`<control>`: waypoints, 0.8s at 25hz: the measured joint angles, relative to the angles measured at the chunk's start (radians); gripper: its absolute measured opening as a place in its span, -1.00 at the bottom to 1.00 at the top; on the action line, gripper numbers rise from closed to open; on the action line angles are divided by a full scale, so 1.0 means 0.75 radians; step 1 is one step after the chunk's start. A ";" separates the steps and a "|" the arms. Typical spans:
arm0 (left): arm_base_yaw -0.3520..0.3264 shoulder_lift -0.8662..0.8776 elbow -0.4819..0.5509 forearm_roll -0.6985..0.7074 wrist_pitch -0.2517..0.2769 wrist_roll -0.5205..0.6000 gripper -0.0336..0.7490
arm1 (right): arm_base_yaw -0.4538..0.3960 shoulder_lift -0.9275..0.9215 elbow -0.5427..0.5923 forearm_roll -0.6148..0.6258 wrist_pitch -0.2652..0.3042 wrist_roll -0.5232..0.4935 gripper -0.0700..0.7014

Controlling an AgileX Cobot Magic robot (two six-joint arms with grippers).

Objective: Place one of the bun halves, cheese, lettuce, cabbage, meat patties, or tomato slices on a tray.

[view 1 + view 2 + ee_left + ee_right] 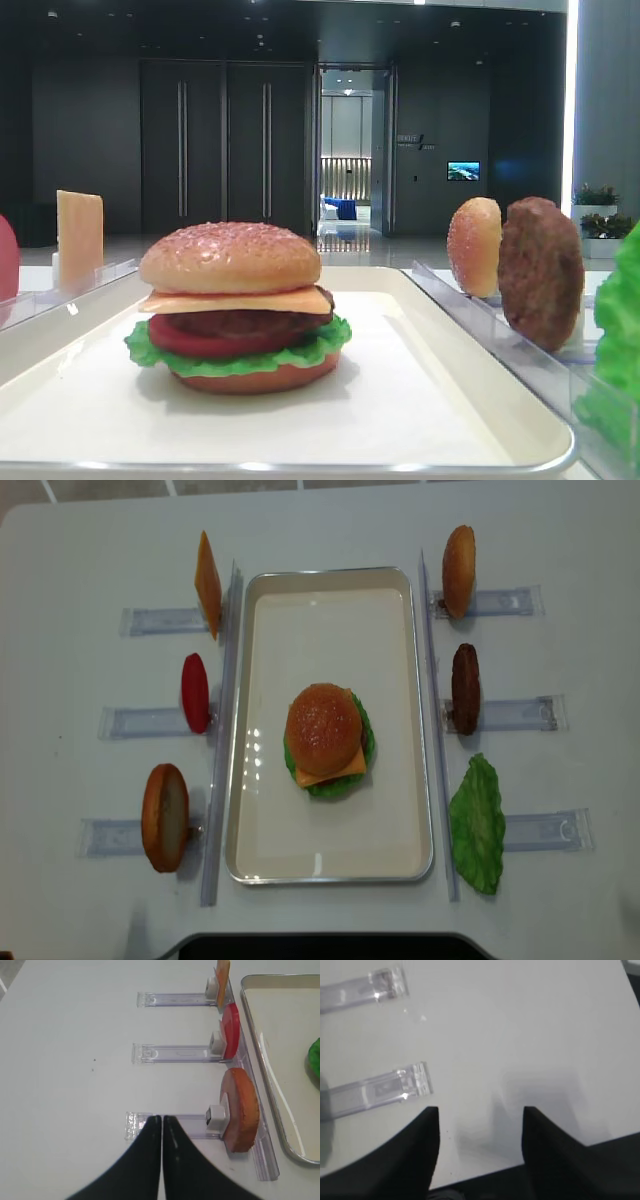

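Note:
An assembled burger [325, 730] with a bun half on top, cheese, patty, tomato and lettuce sits mid-tray [300, 630]. Left of the tray, racks hold upright a cheese slice [208, 584], a tomato slice [195, 692] and a bun half [165, 817]. On the right stand another bun half [459, 570], a meat patty [465, 688] and a lettuce leaf [477, 823]. My left gripper [162, 1117] is shut and empty, left of the near bun half [240, 1110]. My right gripper [481, 1110] is open over bare table.
Clear plastic racks [520, 713] stick out sideways from long clear rails [222, 730] along both sides of the tray. Two rack ends [412, 1082] lie left of my right gripper. The white table's front edge has a dark strip [320, 947].

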 joint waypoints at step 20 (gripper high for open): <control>0.000 0.000 0.000 0.000 0.000 -0.001 -0.92 | 0.000 -0.561 0.008 0.024 -0.001 -0.072 0.09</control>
